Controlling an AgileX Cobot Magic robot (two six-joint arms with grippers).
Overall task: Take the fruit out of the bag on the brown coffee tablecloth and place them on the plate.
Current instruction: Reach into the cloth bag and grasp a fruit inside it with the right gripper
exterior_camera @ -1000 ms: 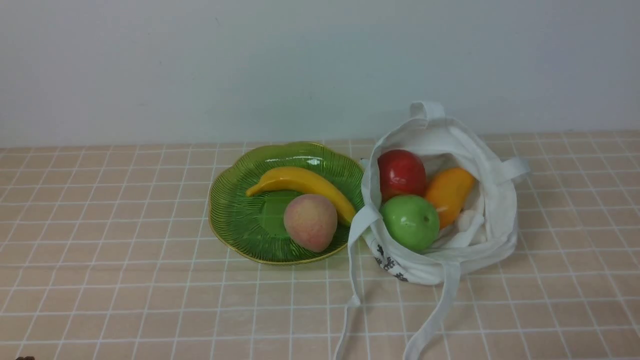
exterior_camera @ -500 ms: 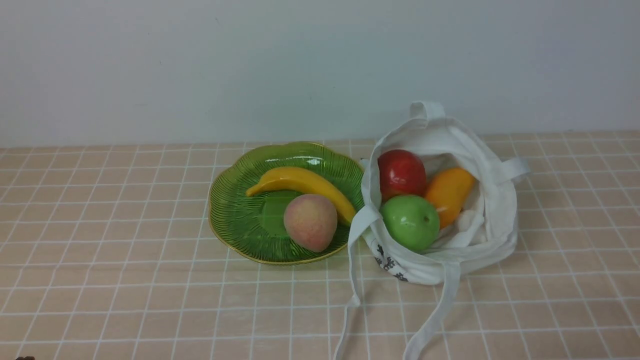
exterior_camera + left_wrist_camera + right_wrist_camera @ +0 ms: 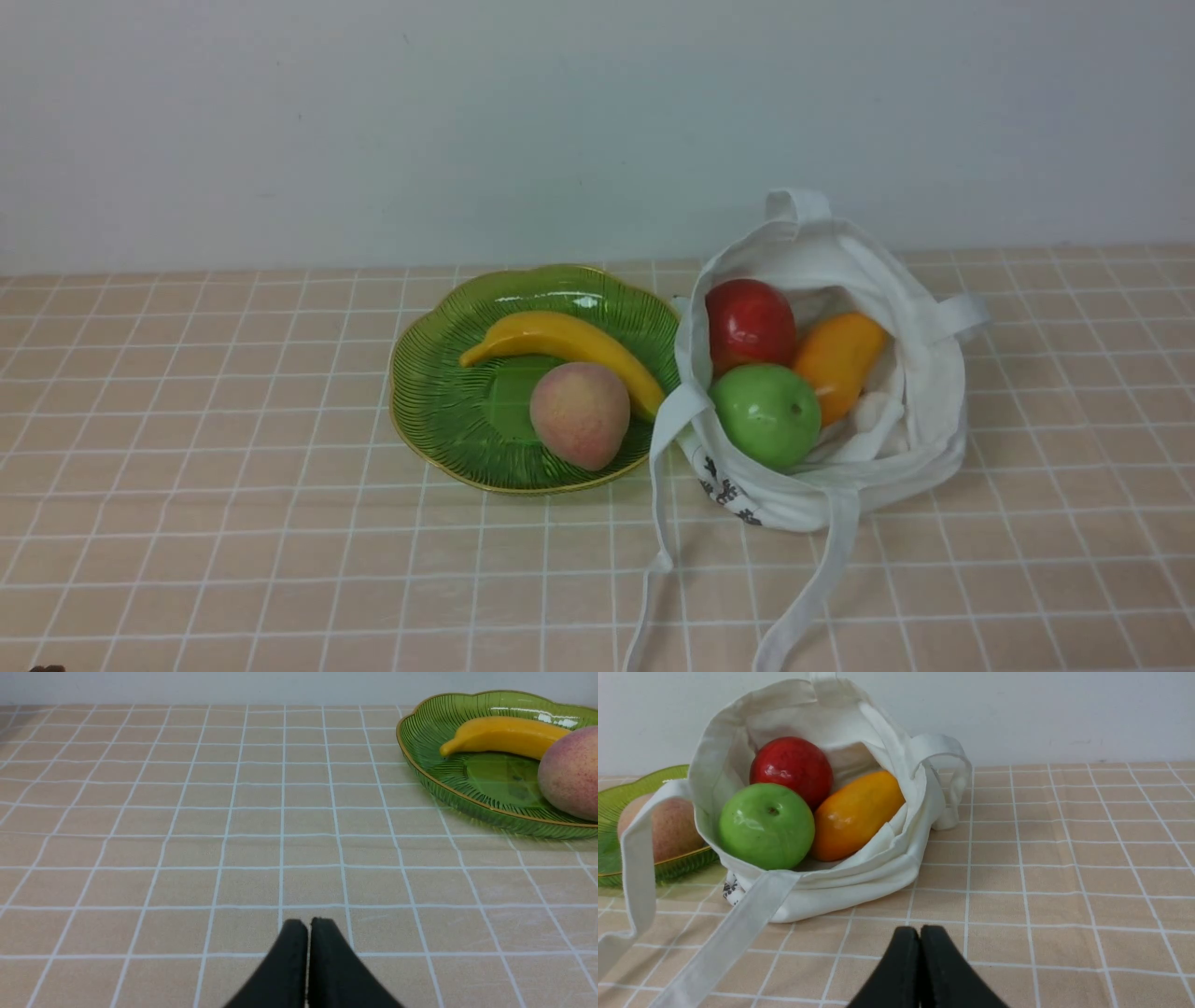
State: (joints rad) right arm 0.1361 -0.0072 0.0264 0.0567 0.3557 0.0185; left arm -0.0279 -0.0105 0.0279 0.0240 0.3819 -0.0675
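Note:
The white bag [image 3: 920,392] lies open on the brown grid tablecloth [image 3: 205,485], right of the green plate [image 3: 439,411]. Inside it are a red apple [image 3: 749,323], a green apple [image 3: 767,414] and an orange mango-like fruit [image 3: 838,362]; they also show in the right wrist view: red apple [image 3: 791,769], green apple [image 3: 766,826], orange fruit [image 3: 855,814]. My right gripper [image 3: 920,931] is shut and empty, over the cloth short of the bag [image 3: 896,858]. My left gripper [image 3: 308,924] is shut and empty, over bare cloth away from the plate [image 3: 420,742]. Neither gripper shows in the front view.
A yellow banana [image 3: 560,347] and a peach [image 3: 579,414] lie on the plate. The bag's long straps [image 3: 803,597] trail toward the front edge. A pale wall [image 3: 560,121] stands behind the table.

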